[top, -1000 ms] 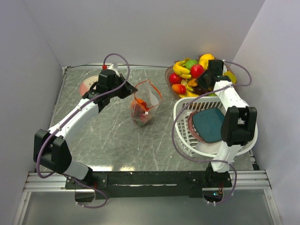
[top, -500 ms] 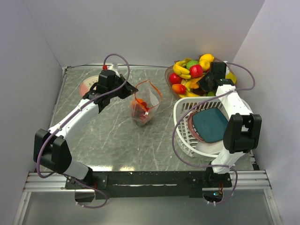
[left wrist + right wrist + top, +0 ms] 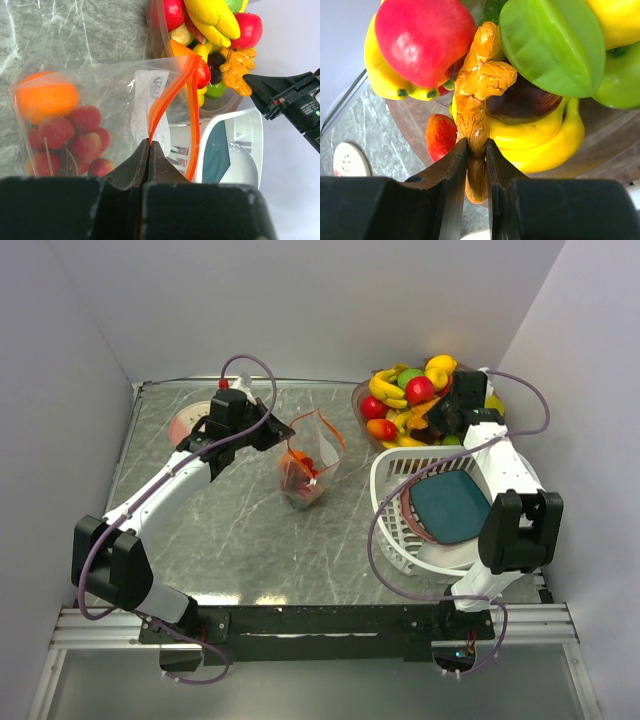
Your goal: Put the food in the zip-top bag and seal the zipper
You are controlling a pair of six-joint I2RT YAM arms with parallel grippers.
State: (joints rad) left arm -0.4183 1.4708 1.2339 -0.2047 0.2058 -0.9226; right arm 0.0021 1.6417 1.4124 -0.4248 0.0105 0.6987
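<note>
Left tool point(image 3: 151, 145) is clamping the zipper point(image 3: 170, 95) of the bag point(image 3: 100, 90), propping the mouth open, while right tool point(image 3: 476, 146) is gripping an orange ginger piece point(image 3: 482, 85) at the bowl point(image 3: 356, 403) for loading.

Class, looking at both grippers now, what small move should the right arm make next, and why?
Probably lift straight up. The right gripper is shut on the knobbly orange ginger toy, which sits among the piled fruit, while the left gripper pinches the zip-top bag open by its mouth to receive it.
</note>
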